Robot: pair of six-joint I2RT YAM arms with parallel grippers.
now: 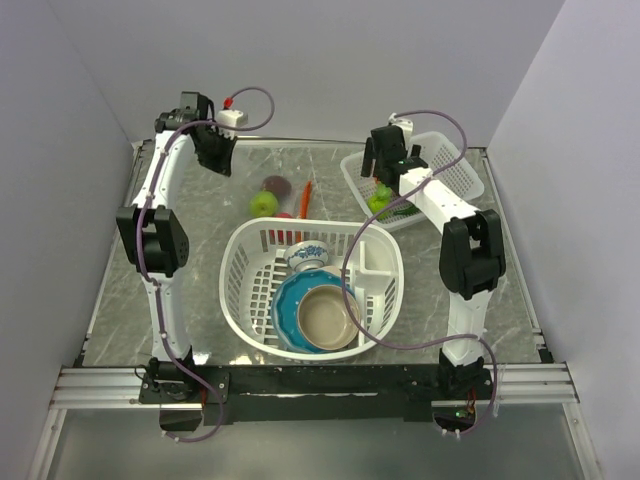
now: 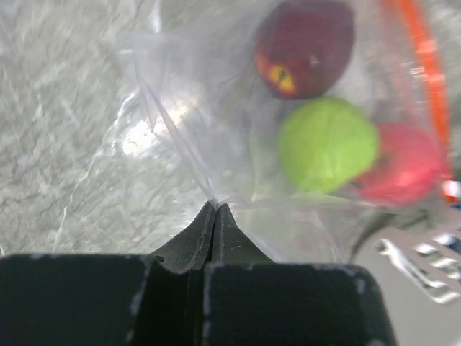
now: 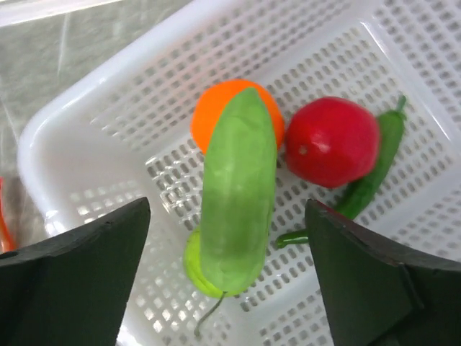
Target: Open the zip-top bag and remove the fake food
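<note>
Now | left pincer [image 2: 216,210] pinching zip-top bag [image 2: 209,108] corner | right pincer [image 3: 225,213] spread over tray [image 3: 108,94] | bagged fake food [image 2: 328,144] lies to its left

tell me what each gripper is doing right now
Left gripper: shut on a corner of the zip-top bag.
Right gripper: open, empty, over the white tray.

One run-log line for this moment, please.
left gripper: shut on zip-top bag corner | right gripper: open above mesh tray | fake food: four pieces in bag, others in tray
</note>
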